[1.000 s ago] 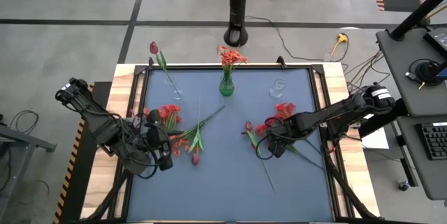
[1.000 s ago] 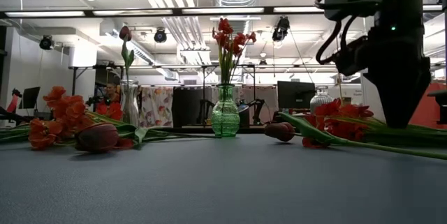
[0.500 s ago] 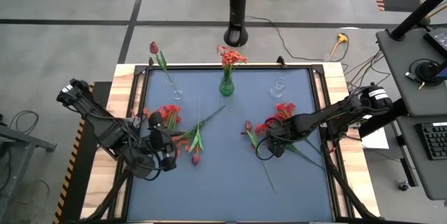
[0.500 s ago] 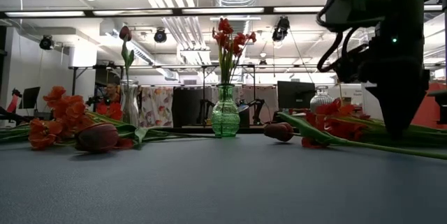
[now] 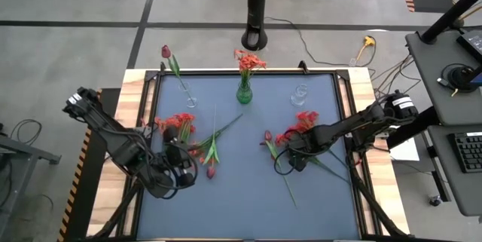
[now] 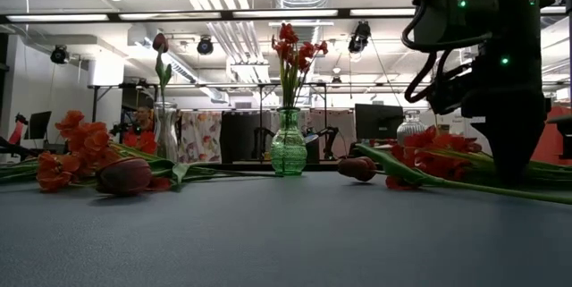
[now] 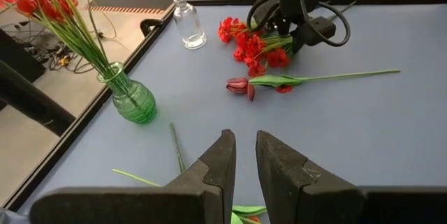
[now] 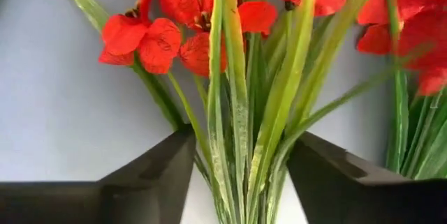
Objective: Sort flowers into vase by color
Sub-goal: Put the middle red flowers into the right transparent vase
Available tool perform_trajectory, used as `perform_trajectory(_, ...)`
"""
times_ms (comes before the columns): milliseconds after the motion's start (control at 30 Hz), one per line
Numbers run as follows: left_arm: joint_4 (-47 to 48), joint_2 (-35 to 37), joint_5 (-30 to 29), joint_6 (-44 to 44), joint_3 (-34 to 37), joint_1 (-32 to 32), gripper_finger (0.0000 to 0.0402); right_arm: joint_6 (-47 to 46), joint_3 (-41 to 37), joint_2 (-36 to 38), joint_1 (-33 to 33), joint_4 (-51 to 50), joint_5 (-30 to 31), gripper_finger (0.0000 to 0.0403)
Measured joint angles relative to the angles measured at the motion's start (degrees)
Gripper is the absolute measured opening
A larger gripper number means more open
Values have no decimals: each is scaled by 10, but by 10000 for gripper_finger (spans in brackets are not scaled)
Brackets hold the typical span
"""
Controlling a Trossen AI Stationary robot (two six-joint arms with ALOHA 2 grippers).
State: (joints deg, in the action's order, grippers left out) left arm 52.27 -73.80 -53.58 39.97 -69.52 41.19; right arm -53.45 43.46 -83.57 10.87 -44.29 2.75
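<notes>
Orange-red flowers (image 5: 179, 125) and a maroon tulip (image 5: 211, 170) lie on the mat at the left. Red flowers (image 5: 303, 124) and another tulip (image 5: 267, 136) lie at the right. A green vase (image 5: 244, 93) at the back holds orange-red blooms. A clear vase (image 5: 188, 101) holds one maroon tulip. My right gripper (image 8: 241, 175) is open, pointing down, with one finger on either side of the red flowers' green stems (image 8: 237, 133). My left gripper (image 7: 243, 144) has its fingers almost together and empty, beside the left pile's stems (image 5: 197, 154).
An empty clear vase (image 5: 300, 95) stands at the back right. The right tulip's green stem (image 5: 286, 185) reaches toward the near edge. The mat's middle and near part (image 5: 241, 204) are bare. A raised frame (image 5: 151, 121) runs around the mat.
My left gripper has gone toward the table's right, closer to the stems of the left pile. My right gripper has come down a little over the red flowers' stems. The flowers have kept still.
</notes>
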Motion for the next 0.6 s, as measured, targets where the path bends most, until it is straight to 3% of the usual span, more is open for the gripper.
perform_trajectory(367,0,-18,-3,10,0,0,41,-10,12,22,0,-2,-2,45)
perform_trajectory(600,1,-17,-29,11,0,0,41,-7,66,54,0,-54,-2,17)
